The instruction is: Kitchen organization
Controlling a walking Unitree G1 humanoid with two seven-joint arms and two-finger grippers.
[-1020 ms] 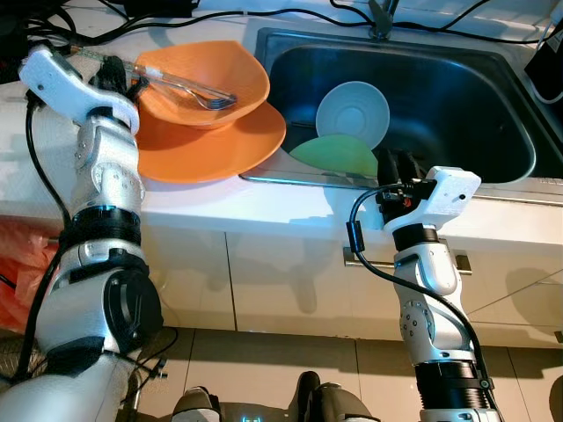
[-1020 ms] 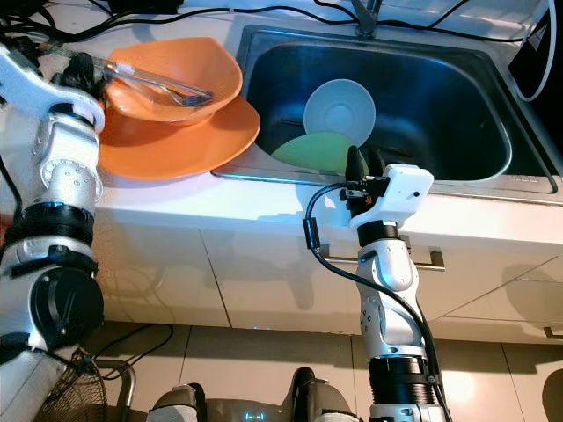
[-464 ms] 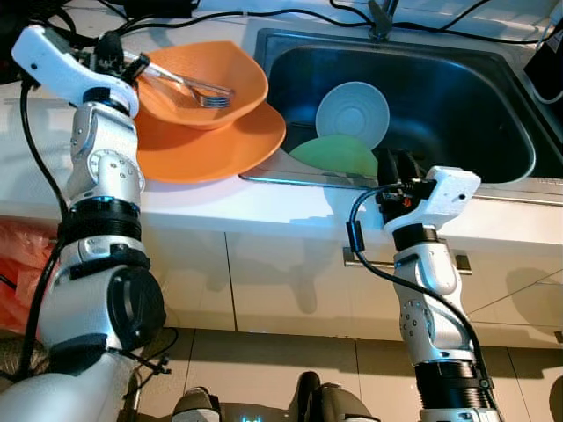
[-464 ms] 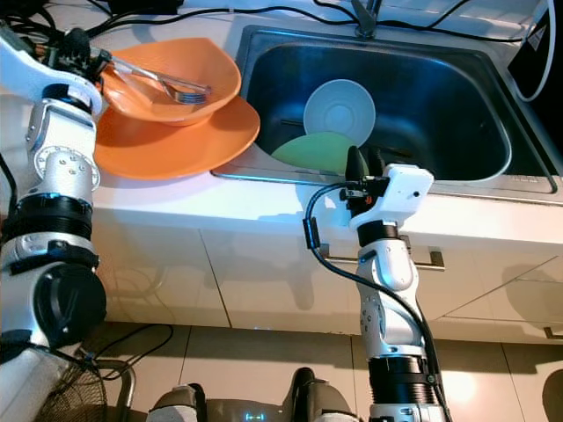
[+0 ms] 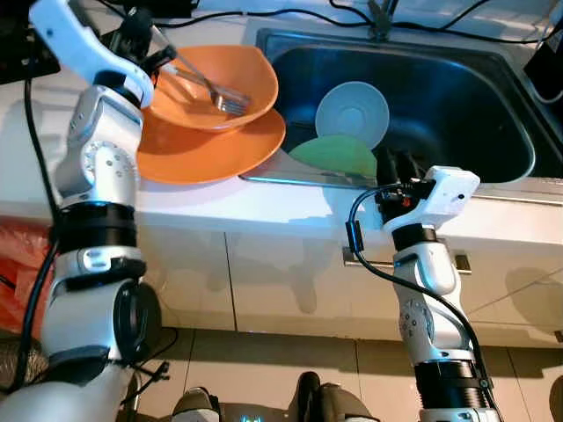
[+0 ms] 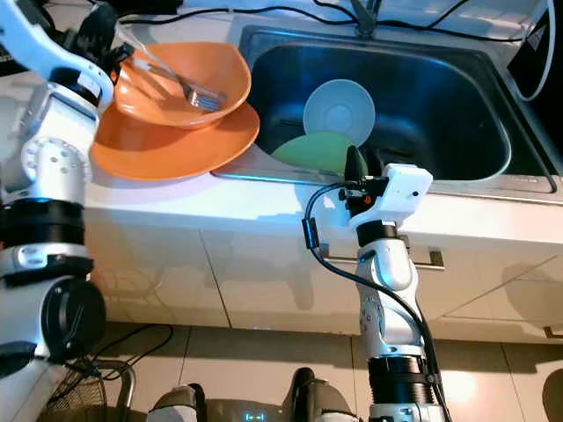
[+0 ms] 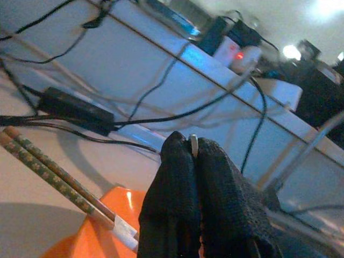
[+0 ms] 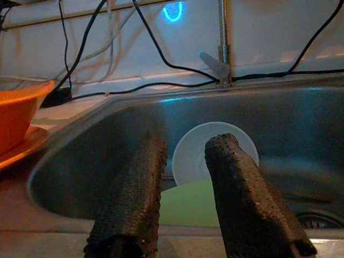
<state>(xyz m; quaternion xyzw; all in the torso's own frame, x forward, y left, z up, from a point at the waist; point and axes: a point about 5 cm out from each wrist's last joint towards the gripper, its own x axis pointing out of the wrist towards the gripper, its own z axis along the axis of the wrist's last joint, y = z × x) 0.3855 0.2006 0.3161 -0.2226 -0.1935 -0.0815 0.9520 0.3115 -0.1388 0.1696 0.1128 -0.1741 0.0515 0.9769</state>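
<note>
My left gripper (image 5: 151, 46) is raised over the counter's back left, shut on the handle of a metal fork (image 5: 211, 88). The fork slants down, and its tines rest inside an orange bowl (image 5: 251, 75). That bowl sits on an orange plate (image 5: 211, 149). In the left wrist view the fingers (image 7: 177, 183) pinch the thin handle tip. My right gripper (image 5: 396, 161) hangs open at the front rim of the steel sink (image 5: 475, 176), holding nothing. In the sink a white bowl (image 5: 352, 110) leans above a green plate (image 5: 334, 156); both are also ahead of the open right fingers (image 8: 236, 177).
Black cables run along the counter's back edge, and the faucet base (image 5: 380, 18) stands behind the sink. A pair of chopsticks (image 7: 59, 185) rests in the orange bowl. White cabinet doors with a bar handle (image 5: 352, 259) lie below the counter.
My left arm has risen and swung right, tipping the fork's handle up steeper while the tines stay in the orange bowl. The bowl has shifted slightly right. The right arm is still.
</note>
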